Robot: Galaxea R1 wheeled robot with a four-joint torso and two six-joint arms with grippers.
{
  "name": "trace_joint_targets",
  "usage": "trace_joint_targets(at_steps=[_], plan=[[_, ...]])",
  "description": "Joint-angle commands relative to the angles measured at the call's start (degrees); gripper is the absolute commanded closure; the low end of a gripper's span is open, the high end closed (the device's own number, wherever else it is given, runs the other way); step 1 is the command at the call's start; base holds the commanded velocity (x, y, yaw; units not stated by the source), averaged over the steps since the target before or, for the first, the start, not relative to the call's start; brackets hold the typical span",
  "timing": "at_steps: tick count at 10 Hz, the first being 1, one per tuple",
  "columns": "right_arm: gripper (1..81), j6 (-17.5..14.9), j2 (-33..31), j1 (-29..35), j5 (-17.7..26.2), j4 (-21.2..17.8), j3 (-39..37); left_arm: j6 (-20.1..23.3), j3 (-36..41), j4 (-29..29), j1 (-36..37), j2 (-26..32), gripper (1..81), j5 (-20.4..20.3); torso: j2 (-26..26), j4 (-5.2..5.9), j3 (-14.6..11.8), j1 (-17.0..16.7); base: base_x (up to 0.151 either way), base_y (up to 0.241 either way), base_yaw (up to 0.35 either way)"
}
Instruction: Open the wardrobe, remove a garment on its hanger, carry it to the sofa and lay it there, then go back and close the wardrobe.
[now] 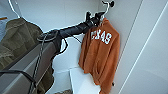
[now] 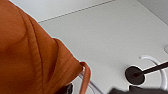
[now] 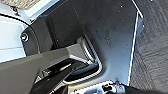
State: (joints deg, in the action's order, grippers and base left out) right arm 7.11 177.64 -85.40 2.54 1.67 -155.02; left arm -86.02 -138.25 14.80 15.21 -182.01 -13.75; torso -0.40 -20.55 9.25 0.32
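- The left gripper (image 1: 96, 18) reaches up into the open wardrobe (image 1: 57, 12) to the neck of the white hanger (image 1: 107, 8), just under its curved hook. The jaws are open, not closed on the hanger.
- The step in hand looks like unhooking the garment. To do it well, I would grip the hanger's neck firmly, raise it until the hook clears whatever it hangs from, then draw it straight out of the wardrobe, holding the hanger level so the sweatshirt does not slide off one shoulder.
- The long body of the sweatshirt could snag on the white shelf (image 1: 80, 80) below it or brush the olive-green jacket (image 1: 17, 42) hanging to the side.
- The orange hooded sweatshirt (image 1: 100, 55) hangs inside the wardrobe near its right wall, white "TEXAS" letters across the chest, the cloth thick and soft, falling in loose folds. In the left wrist view its ribbed orange fabric (image 2: 30, 55) lies close to the camera.
- The right gripper's jaws are open.
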Motion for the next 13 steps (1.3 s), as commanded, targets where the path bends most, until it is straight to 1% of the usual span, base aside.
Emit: trace_joint_targets(at_steps=[1,4,5,7,8,12,13], plan=[[1.0,0.18,0.28,1.93,3.70,-0.79,-0.01,-0.03,-2.29,3.83,12.59,-3.00,1.0,-3.74,0.00,0.00,0.00,0.00,0.000,0.000,0.000],[1.0,0.19,0.28,1.93,3.62,-0.79,-0.01,-0.20,-2.02,4.36,13.48,-3.00,1.0,-4.62,0.00,0.00,0.00,0.00,0.000,0.000,0.000],[1.0,0.19,0.28,1.93,3.62,-0.79,-0.01,-0.29,-0.70,4.36,13.65,-3.00,1.0,-5.67,0.00,0.00,0.00,0.00,0.000,0.000,0.000],[1.0,0.19,0.37,2.02,3.62,-0.79,-0.01,-0.56,4.46,4.36,14.27,-3.00,1.0,-6.27,0.00,0.00,0.02,0.00,0.000,0.000,0.000],[1.0,0.19,0.37,2.02,3.62,-0.79,-0.01,-1.07,5.44,4.36,14.27,-3.00,1.0,-7.08,0.00,0.00,0.02,0.00,0.000,0.000,0.000],[1.0,0.19,0.46,2.11,3.62,-0.79,-0.01,-1.26,5.71,4.45,14.53,-3.00,1.0,-7.17,0.00,0.00,0.02,0.00,0.000,0.000,0.000],[1.0,0.19,0.46,2.11,3.62,-0.79,-0.01,-1.26,5.62,4.45,14.45,-3.00,81.1,-7.17,0.00,0.00,0.02,0.00,0.000,0.000,0.000]])
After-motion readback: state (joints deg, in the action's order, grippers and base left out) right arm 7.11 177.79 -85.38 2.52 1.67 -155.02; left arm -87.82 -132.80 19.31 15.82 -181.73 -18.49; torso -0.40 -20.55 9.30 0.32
